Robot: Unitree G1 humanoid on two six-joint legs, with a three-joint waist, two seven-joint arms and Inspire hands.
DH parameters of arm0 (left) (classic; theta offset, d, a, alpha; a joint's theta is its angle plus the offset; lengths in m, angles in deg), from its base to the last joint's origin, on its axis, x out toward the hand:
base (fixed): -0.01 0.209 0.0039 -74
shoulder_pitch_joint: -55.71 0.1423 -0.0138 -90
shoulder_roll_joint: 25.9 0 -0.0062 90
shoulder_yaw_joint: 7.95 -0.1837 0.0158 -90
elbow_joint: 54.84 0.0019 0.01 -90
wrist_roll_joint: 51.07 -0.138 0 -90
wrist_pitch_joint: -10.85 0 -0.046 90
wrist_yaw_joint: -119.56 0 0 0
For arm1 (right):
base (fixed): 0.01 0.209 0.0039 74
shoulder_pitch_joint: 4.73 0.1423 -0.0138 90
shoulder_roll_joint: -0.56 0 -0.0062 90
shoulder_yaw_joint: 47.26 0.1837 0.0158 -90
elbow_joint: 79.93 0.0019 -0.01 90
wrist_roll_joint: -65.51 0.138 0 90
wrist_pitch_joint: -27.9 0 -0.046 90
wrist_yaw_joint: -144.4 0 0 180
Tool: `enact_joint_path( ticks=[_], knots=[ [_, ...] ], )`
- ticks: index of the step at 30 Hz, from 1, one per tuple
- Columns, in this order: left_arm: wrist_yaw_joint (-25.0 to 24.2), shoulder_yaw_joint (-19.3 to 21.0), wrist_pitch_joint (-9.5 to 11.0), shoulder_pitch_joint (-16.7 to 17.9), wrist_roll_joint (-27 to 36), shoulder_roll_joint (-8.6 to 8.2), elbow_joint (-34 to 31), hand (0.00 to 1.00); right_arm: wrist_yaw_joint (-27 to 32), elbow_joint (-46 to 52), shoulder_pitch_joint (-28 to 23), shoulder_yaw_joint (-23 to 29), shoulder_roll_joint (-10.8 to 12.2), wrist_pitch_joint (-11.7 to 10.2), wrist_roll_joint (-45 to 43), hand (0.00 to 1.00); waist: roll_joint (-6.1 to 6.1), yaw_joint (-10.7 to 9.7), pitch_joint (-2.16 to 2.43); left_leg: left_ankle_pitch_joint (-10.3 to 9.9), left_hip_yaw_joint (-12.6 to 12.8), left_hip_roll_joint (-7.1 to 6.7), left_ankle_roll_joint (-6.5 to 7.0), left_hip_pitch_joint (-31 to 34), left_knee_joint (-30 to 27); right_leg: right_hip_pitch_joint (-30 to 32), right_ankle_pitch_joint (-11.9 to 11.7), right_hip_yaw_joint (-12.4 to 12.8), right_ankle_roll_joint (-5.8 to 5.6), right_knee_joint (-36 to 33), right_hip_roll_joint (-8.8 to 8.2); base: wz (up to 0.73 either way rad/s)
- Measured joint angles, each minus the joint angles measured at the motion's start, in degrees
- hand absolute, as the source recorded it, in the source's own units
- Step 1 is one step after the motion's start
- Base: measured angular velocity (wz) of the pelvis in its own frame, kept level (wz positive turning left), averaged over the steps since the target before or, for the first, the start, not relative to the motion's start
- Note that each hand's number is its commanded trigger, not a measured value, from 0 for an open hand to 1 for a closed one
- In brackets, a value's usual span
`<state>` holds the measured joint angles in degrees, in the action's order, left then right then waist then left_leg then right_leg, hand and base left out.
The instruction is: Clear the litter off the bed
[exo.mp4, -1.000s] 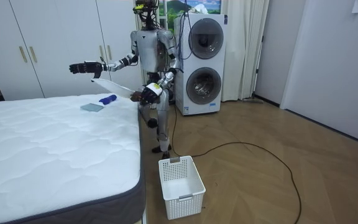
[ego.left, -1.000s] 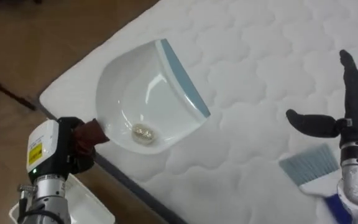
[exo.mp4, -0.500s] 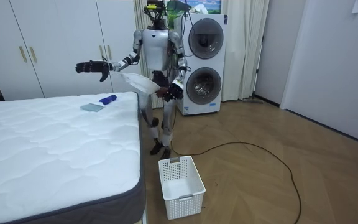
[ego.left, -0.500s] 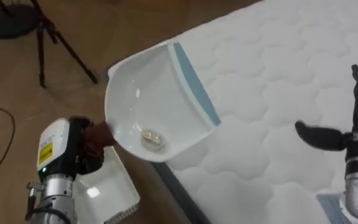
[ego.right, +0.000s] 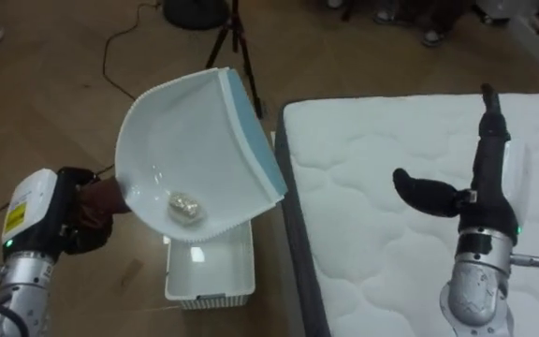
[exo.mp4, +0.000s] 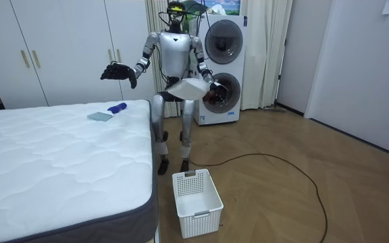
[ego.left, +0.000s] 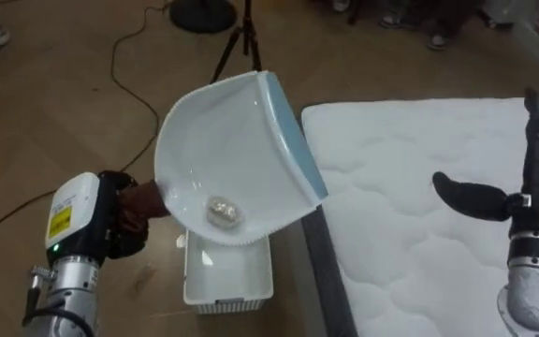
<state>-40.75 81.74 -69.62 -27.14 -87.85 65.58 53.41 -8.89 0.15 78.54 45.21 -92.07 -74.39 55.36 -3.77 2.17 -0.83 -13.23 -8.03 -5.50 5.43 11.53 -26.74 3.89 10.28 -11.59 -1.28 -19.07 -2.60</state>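
Step in hand, as judged: tip dustpan (ego.left: 237,154) into basket (ego.left: 225,301).
Left hand (ego.left: 124,211), lower left of frame, clamped round dustpan handle.
Scrap (ego.left: 221,213) in pan's deep end, just right of hand, above basket.
Advice: centre pan over basket, lower lip slowly so scrap slides out.
Right hand (ego.left: 522,187), right edge, fingers straight, idle over bed (ego.left: 391,178).

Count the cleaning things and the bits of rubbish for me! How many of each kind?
Dustpan: 1
Brush: 1
Basket: 1
Bit of rubbish in the dustpan: 1
Total: 4
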Motion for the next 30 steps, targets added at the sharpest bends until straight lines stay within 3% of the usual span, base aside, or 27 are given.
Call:
enact_joint_path(
  ticks=[3, 5, 9, 12, 14, 16, 18, 20, 22, 24, 28, 30],
  knots=[
    [-0.11, -0.10, -0.44, 0.12, 0.02, -1.29, 0.00, 1.00, -0.70, -1.70, -0.05, -0.80, 0.02, 0.54, 0.32, 0.00, 0.06, 1.01, -0.04, -0.33, 0.79, 0.47, -0.08, -0.04, 0.08, 0.05, 0.05, 0.66, 0.04, 0.17, 0.31, -0.06],
    [-0.14, -0.19, -0.48, 0.07, -0.09, -1.22, -0.01, 1.00, -1.27, -2.87, -0.06, -1.45, 0.04, 1.59, 0.26, 0.00, 0.46, 1.30, -0.10, -1.20, 0.80, 0.83, -0.09, 0.55, -1.10, 0.80, 0.28, 0.57, 0.10, -1.48, 0.49, -0.05],
    [-0.65, -0.62, -0.62, -0.05, -0.08, -0.91, 0.01, 1.00, -1.95, -3.43, -0.01, -2.84, 0.04, 2.45, 1.23, 0.00, 1.51, 1.53, -0.37, -3.79, 0.61, 0.72, 0.36, 1.46, -5.11, 5.59, 1.70, 0.48, -0.22, -13.25, -0.71, 0.03],
    [-1.49, -0.51, -0.61, -0.14, 0.07, -0.49, 0.35, 1.00, -2.50, -5.78, 1.05, -3.71, 0.03, 2.36, 0.98, 0.00, 1.77, 1.06, -0.62, -3.94, -0.48, -0.40, 0.75, 0.56, -5.19, 9.92, 2.29, 1.38, -0.89, -19.87, -1.93, 0.09],
    [-1.79, -0.34, -0.61, -0.75, 0.06, 0.34, 0.35, 1.00, -3.35, -6.37, 1.11, -3.65, 0.02, 2.36, 0.80, 0.00, 1.83, 1.17, -0.59, -3.89, -1.32, -0.28, 0.68, 1.18, -5.40, 12.77, 3.61, 3.11, -0.87, -17.45, -0.66, 0.27],
    [-2.04, -0.36, -0.61, -0.98, 0.08, 1.26, 0.41, 1.00, -4.15, -6.42, 1.05, -3.69, 0.03, 2.36, 0.63, 0.00, 2.04, -0.12, -0.74, -4.04, -2.53, -0.55, 0.67, 2.02, -6.29, 14.92, 2.89, 3.90, -0.66, -12.57, -0.39, 0.49],
    [-2.70, -0.31, -0.62, -1.04, 0.06, 1.48, 1.21, 1.00, -4.46, -6.42, 1.05, -3.69, 0.02, 2.35, 0.33, 0.00, 1.77, -0.60, -0.57, -5.01, -3.66, -1.62, 0.44, 1.36, -6.52, 15.46, 0.28, 5.07, 0.06, -7.21, -0.06, 0.36],
    [-3.12, -0.35, -0.70, -1.03, 0.02, 1.38, 1.58, 1.00, -4.51, -6.42, 1.09, -3.64, 0.00, 2.35, 0.32, 0.00, 1.76, -0.66, -0.48, -6.07, -3.66, -1.85, -0.07, 0.88, -6.81, 14.77, -2.31, 5.01, 0.99, -6.97, -0.13, 0.32],
    [-3.16, -0.32, -0.63, -1.32, 0.14, 1.38, 1.87, 1.00, -4.67, -6.42, 1.15, -3.62, -0.25, 2.34, 0.32, 0.00, 1.91, -1.23, -0.42, -6.66, -2.00, -0.85, -0.68, 0.80, -6.49, 14.63, -3.02, 4.28, 1.60, -7.90, -0.11, 0.43],
    [-3.16, -0.33, -0.65, -2.81, 0.20, 1.41, 5.06, 1.00, -5.87, -6.31, 1.16, -3.64, -1.00, 2.33, 0.28, 0.00, 2.34, -1.92, -0.36, -6.92, 3.23, 1.60, -1.08, 0.82, -5.57, 14.60, -1.46, 3.64, 2.18, -9.20, 0.39, 0.44],
    [-3.72, -1.12, -2.45, -4.81, 1.56, 2.22, 10.68, 1.00, -6.88, -6.47, 1.60, -3.85, -2.31, 2.33, 0.25, 0.00, 2.80, -1.94, -0.41, -7.03, 7.25, 3.00, -1.31, 1.05, -5.07, 15.87, -0.16, 4.97, 2.63, -10.73, 0.99, 0.14],
    [-4.05, -2.75, -3.07, -6.30, 3.37, 3.39, 14.61, 1.00, -6.95, -9.32, 3.61, -5.62, -3.52, 2.09, 0.55, 0.00, 3.62, -1.76, -0.72, -7.02, 8.61, 3.20, -1.31, 1.31, -4.60, 16.63, -0.13, 5.24, 2.66, -10.91, 0.57, -0.09]
  ],
)
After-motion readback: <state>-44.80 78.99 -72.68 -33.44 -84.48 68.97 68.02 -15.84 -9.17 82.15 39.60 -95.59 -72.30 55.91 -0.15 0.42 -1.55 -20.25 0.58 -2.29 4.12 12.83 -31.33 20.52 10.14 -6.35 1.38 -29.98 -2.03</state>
